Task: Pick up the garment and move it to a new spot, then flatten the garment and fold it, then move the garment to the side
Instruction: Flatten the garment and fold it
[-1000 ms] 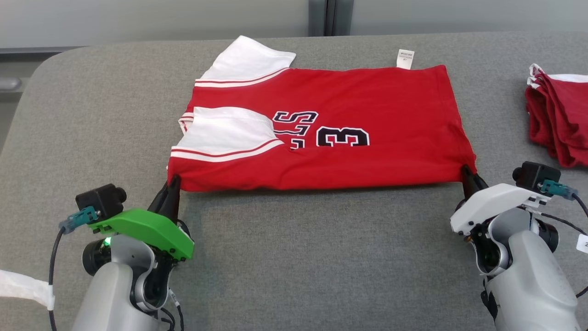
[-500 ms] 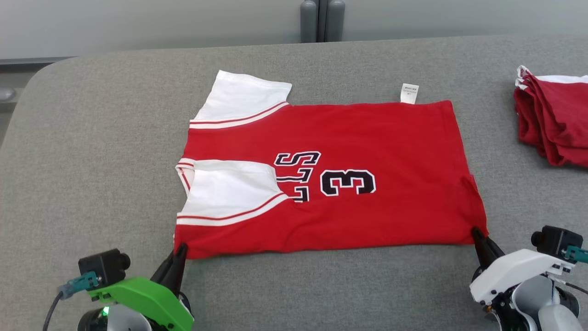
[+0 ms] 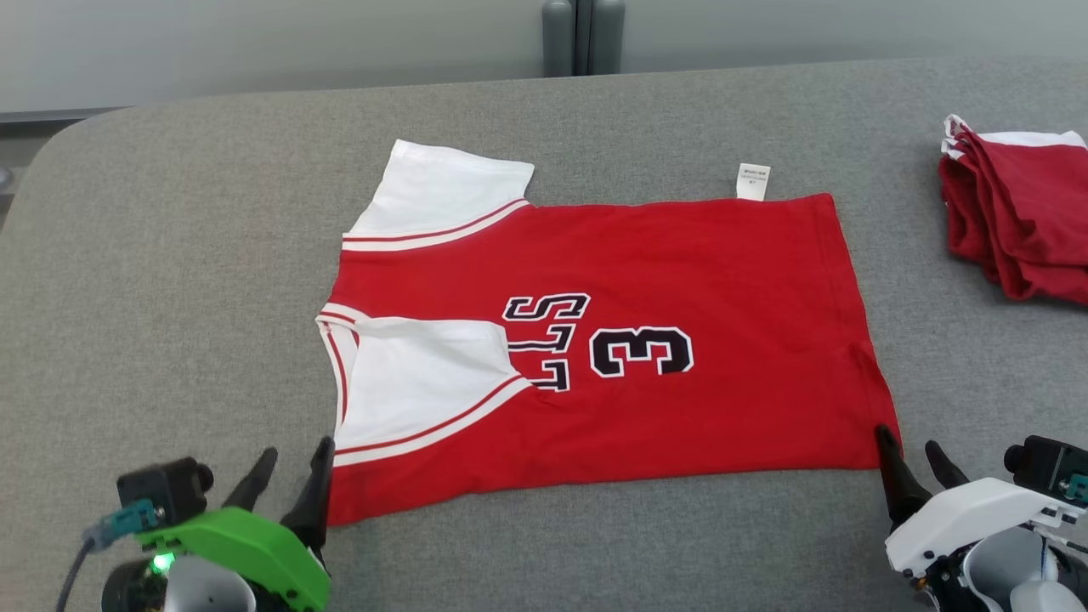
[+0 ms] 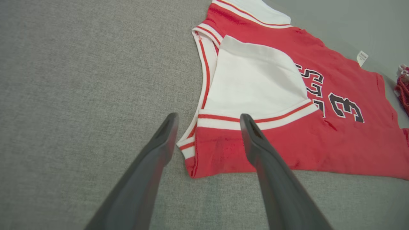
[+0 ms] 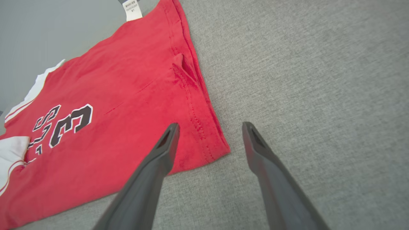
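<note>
Garment (image 3: pixel 595 340) corners lie between both parted jaws.

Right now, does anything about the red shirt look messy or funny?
Mostly neat. A small pucker bunches the hem of the red shirt near the right gripper, and a white tag pokes out past the far edge.

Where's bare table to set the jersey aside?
Widest bare patch: table left of the jersey, past its sleeves. Also the near strip between left gripper and right gripper. A narrower gap separates jersey and red pile; right edge is crowded.
</note>
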Controlling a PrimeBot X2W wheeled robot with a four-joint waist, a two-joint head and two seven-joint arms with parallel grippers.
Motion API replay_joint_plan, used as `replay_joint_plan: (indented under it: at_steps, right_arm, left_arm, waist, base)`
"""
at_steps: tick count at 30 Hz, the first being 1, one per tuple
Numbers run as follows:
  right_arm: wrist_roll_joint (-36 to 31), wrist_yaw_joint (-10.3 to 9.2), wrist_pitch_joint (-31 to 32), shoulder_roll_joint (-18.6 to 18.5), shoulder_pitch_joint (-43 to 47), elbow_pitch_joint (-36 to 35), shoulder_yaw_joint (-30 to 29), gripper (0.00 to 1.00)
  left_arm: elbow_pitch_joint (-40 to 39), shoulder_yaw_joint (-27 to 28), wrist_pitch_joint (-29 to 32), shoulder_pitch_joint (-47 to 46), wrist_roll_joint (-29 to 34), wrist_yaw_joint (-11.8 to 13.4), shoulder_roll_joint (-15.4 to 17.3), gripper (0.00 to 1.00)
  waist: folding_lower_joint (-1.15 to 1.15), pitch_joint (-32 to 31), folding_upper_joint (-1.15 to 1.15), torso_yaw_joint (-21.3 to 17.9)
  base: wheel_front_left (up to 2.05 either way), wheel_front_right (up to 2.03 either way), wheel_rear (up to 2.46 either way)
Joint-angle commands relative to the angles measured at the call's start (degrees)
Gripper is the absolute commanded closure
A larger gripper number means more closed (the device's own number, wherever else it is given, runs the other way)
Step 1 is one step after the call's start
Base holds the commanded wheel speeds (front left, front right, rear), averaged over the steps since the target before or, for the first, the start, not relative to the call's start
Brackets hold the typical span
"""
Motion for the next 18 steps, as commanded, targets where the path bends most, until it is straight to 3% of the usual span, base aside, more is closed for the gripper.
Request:
replay_joint_plan:
  at_steps: [1,9,18]
  right_arm:
    - [-0.8,-0.01,-0.2,-0.2,0.1,-1.0,-0.2,0.0]
    - [-4.3,-0.01,2.7,-0.2,-5.4,-7.7,1.6,0.0]
    - [-5.9,-0.01,3.7,-0.1,-17.7,-9.0,8.7,0.0]
  left_arm:
    - [-0.8,0.1,0.3,-2.9,0.9,-0.6,1.2,0.0]
    - [-2.6,-3.3,8.3,-21.6,5.2,-4.5,7.9,0.0]
    - [11.0,-5.7,17.3,-47.1,5.7,-7.0,11.1,0.0]
  waist:
    - [0.0,0.0,0.0,0.0]
    - [0.0,3.3,0.0,-1.2]
    - [0.0,12.6,0.0,-6.7]
  base:
    - [0.0,0.0,0.0]
    - [0.0,0.0,0.0]
    - [0.0,0.0,0.0]
